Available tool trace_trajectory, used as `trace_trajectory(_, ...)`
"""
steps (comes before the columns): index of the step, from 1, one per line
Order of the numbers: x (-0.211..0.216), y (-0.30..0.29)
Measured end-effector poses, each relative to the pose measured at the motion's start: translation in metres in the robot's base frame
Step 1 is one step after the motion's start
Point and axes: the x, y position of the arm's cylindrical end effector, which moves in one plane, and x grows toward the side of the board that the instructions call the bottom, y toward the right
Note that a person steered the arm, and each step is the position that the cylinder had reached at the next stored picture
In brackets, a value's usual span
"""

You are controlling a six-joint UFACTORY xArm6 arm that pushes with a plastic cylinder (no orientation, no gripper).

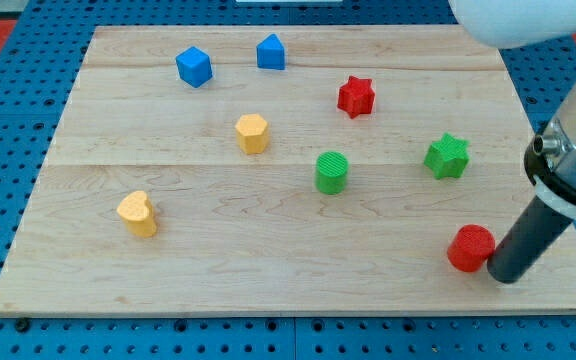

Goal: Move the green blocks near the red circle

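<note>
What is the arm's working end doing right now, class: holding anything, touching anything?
My tip: a bare rod, so it holds nothing; it sits right beside the red circle, on the view's right of it, apparently touching.

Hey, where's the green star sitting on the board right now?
The green star sits toward the view's right, right of the green cylinder, below-right of the red star and above the red circle, apart from all three.

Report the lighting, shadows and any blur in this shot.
Camera view: even, soft light on the wooden board; blocks such as the green cylinder cast only faint shadows. My tip sits beside the red circle, both sharp; the arm's white part at top right looks blurred.
</note>
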Motion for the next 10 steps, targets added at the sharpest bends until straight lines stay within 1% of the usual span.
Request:
trace_trajectory(1,-0.016,-0.024)
trace_trajectory(2,-0.032,0.005)
trace_trajectory(3,-0.103,0.061)
trace_trajectory(4,-0.155,0.043)
trace_trajectory(5,-0.148,0.022)
trace_trajectory(6,-0.132,0.008)
trace_trajectory(7,-0.17,0.016)
trace_trajectory(8,-0.162,-0.037)
trace_trajectory(9,-0.105,-0.041)
trace_trajectory(10,-0.106,-0.035)
